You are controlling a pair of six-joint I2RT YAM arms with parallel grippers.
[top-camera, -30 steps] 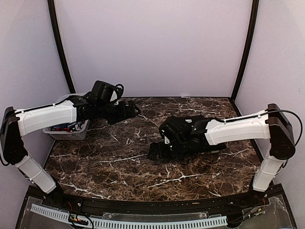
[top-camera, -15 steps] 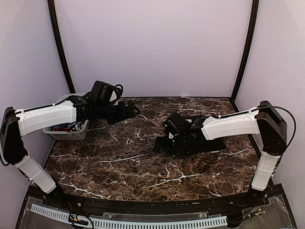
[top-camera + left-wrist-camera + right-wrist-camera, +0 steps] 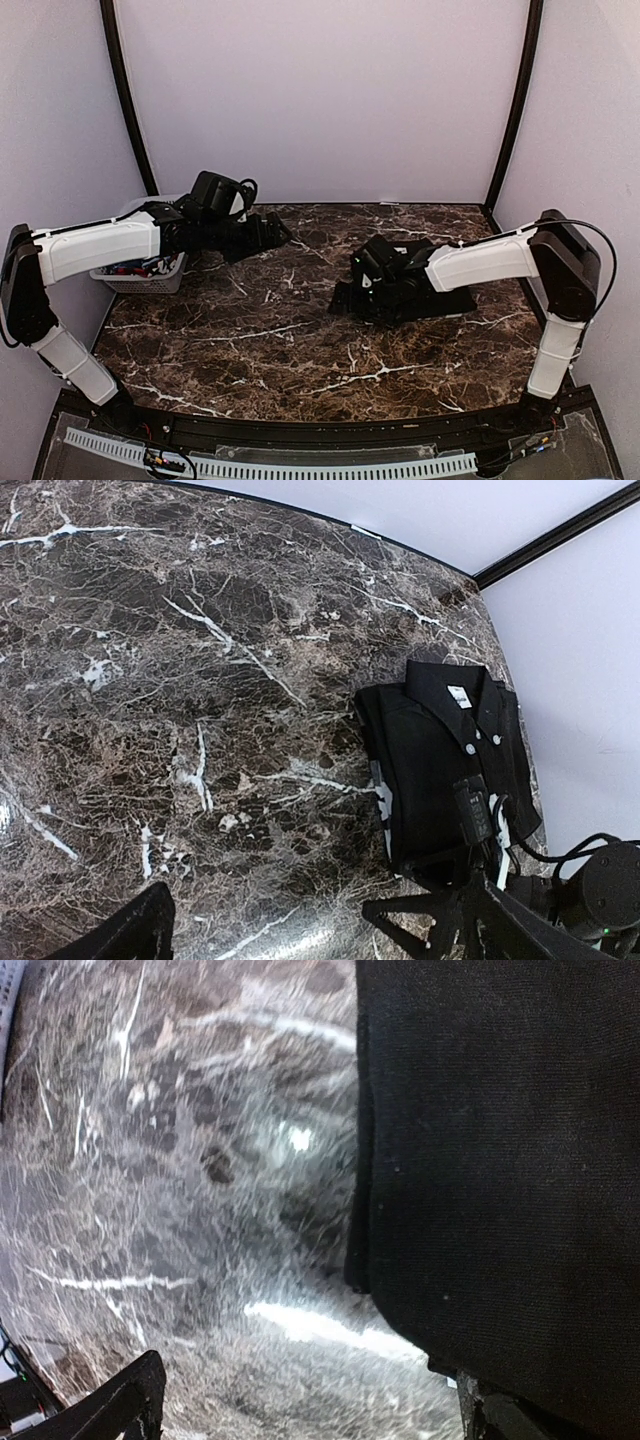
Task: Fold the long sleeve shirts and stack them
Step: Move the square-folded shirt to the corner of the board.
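Folding looks done | folded black shirt (image 3: 450,750) lies under my right claw (image 3: 348,297), seemingly atop the checked shirt (image 3: 384,798) | both claws wide, empty | left claw (image 3: 278,232) well apart | only tidying left, I judge.

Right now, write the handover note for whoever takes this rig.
Left gripper: open, empty, above the table left of centre, toward the back.
Right gripper: open, empty, low over the black shirt's edge.
Black shirt: folded, buttons up, right of centre. A patterned edge under it is probably the checked shirt.
Done: black shirt folded, apparently stacked.
Left: grip and shift the folded shirt with the right gripper, then pull both arms back.
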